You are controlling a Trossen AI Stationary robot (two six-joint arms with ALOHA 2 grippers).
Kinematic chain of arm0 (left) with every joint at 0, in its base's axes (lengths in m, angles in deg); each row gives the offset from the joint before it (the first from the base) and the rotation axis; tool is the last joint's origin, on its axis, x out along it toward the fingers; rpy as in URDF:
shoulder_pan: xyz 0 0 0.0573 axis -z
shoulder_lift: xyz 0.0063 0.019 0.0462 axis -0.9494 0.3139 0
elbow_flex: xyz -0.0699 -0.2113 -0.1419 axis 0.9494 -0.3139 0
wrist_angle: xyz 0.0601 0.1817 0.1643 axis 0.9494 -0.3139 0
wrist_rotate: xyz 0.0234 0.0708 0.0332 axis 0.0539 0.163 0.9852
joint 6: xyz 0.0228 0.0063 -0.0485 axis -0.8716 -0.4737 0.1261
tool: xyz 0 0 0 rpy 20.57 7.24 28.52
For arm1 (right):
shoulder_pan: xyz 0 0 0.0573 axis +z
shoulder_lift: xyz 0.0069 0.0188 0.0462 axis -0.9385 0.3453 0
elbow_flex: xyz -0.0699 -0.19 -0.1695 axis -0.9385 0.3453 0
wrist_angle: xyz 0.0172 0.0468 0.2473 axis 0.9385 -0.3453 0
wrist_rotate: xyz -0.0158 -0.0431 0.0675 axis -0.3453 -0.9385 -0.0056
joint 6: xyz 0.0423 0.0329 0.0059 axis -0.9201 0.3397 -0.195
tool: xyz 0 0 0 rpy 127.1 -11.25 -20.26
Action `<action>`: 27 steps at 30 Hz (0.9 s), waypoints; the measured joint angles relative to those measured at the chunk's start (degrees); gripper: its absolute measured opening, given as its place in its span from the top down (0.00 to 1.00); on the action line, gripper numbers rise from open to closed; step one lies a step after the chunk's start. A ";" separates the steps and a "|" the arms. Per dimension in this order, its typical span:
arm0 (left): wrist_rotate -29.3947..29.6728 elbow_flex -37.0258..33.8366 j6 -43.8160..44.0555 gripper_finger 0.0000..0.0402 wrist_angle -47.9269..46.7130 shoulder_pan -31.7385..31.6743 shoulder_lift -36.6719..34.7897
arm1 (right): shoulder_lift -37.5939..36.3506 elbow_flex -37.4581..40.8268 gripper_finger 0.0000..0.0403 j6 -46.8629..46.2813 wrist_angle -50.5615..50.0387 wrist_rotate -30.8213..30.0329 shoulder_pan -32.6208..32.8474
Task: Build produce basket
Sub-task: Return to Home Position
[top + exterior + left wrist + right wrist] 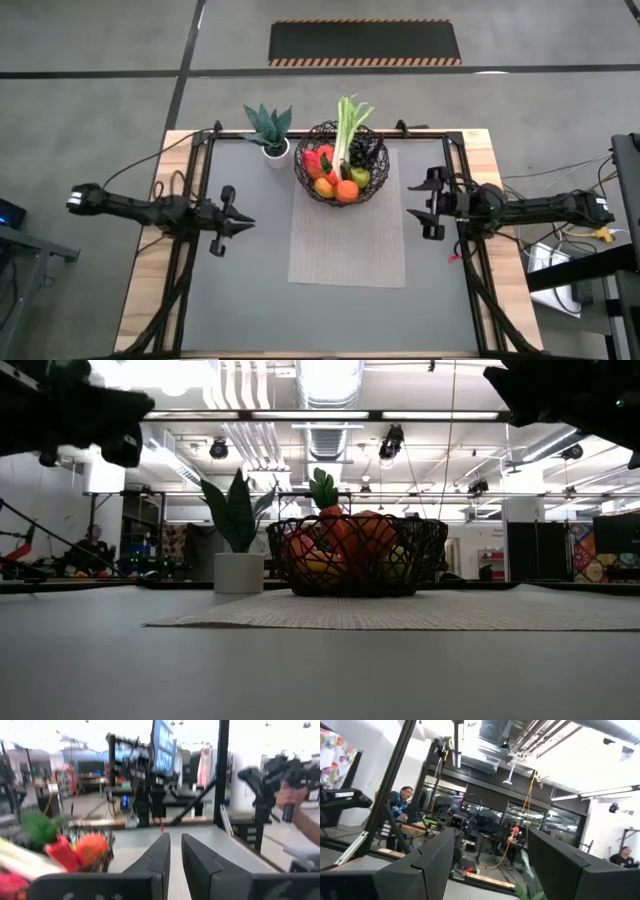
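Left gripper (243, 222), nearly closed and empty, and right gripper (418, 210), open and empty, hang well apart from the basket (300, 172) of produce (345, 190) on the mat (347, 250), where a wide inward swing could knock the tall leek (347, 125) out.
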 joint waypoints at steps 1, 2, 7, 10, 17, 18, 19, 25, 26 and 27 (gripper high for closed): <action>0.01 0.00 -0.54 0.93 -0.01 0.00 -0.57 | -0.36 0.00 0.41 0.29 0.01 -0.13 -0.18; 0.14 -0.02 -0.64 0.93 0.00 0.00 -0.99 | -0.67 0.00 0.41 0.83 0.03 -0.81 -0.26; 0.44 -0.04 1.22 0.93 0.02 0.02 -1.25 | -0.86 0.02 0.41 -2.52 0.31 -6.82 -0.37; 0.46 -0.07 1.32 0.93 0.10 0.00 -0.96 | -0.43 0.02 0.41 -6.83 -0.19 -7.34 -0.37; 0.48 -0.13 1.35 0.93 0.07 0.00 0.45 | -0.56 0.02 0.41 -27.97 0.38 -7.06 -0.37; 0.49 -0.13 1.36 0.93 0.13 0.00 0.75 | -0.41 0.00 0.41 -29.73 -0.45 -6.70 -0.37; 0.50 -0.15 1.37 0.93 0.12 0.02 1.01 | -0.67 -0.04 0.41 -29.76 -3.15 -6.13 -0.37; 0.51 -0.20 1.38 0.93 0.14 0.00 2.52 | -2.28 -0.31 0.41 -32.43 -14.31 -6.81 0.94; 0.52 -0.20 1.39 0.93 0.14 0.02 2.83 | -3.41 -0.31 0.41 -32.81 -16.26 -6.59 1.07; 0.52 -0.20 1.39 0.93 0.14 0.00 3.16 | -4.98 -0.30 0.41 -33.00 -18.38 -5.73 1.02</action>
